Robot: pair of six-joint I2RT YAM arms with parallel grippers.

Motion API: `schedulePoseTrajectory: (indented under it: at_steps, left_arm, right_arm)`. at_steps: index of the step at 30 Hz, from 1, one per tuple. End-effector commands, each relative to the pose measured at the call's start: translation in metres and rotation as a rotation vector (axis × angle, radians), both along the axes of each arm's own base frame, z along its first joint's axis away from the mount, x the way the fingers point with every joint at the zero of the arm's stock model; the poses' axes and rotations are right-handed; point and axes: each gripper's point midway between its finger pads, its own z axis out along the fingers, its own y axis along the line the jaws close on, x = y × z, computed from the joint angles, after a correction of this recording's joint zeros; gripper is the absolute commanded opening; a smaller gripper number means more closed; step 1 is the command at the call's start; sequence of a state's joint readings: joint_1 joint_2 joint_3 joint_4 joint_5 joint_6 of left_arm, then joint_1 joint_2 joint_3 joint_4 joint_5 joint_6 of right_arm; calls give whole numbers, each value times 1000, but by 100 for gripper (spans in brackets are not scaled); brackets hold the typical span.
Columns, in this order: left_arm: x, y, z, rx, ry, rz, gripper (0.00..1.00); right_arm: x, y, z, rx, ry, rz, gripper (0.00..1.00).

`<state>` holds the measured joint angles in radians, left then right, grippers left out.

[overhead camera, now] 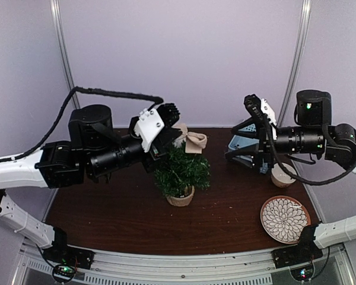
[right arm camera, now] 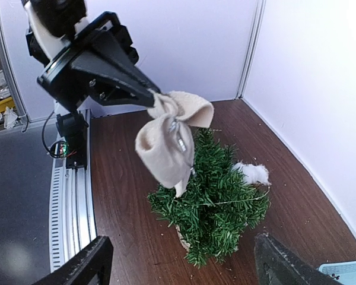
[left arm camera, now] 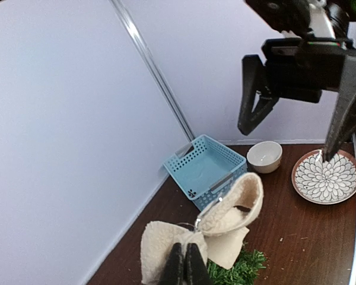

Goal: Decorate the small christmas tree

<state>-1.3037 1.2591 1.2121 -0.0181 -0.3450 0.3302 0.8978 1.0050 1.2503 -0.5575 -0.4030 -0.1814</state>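
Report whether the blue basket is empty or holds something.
Empty: in the left wrist view the blue basket shows a bare floor, nothing inside.

the left pincer (right arm camera: 156,100) grips a bow (overhead camera: 194,141) just above the tree (overhead camera: 181,172), which stands under its tips, with a tuft (right arm camera: 252,173) on the table (overhead camera: 107,214) behind the tree. low behind the right pincer (left arm camera: 289,138) lies a basket (overhead camera: 244,145); a bowl (overhead camera: 282,177) sits to its right, a plate (overhead camera: 285,219) right and nearer.
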Motion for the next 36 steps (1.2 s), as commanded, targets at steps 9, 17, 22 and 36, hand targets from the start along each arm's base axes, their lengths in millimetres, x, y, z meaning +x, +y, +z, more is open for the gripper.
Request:
schedulePoseTrajectory:
  at_steps: [9,17,22,36]
  left_arm:
    - [4,-6,-7,-188,442,17,0]
    - [3,-16,-12,-207,484,0,0]
    - [9,-17,-16,-204,480,32,0]
    - [13,-7,-19,-202,461,70,0]
  right_arm:
    - [12,28,-24,-13,2,-20,81]
    - [11,42,-10,69,9,17,63]
    - [-6,52,-11,92,55,119,59]
    - [11,60,-26,41,86,46,0]
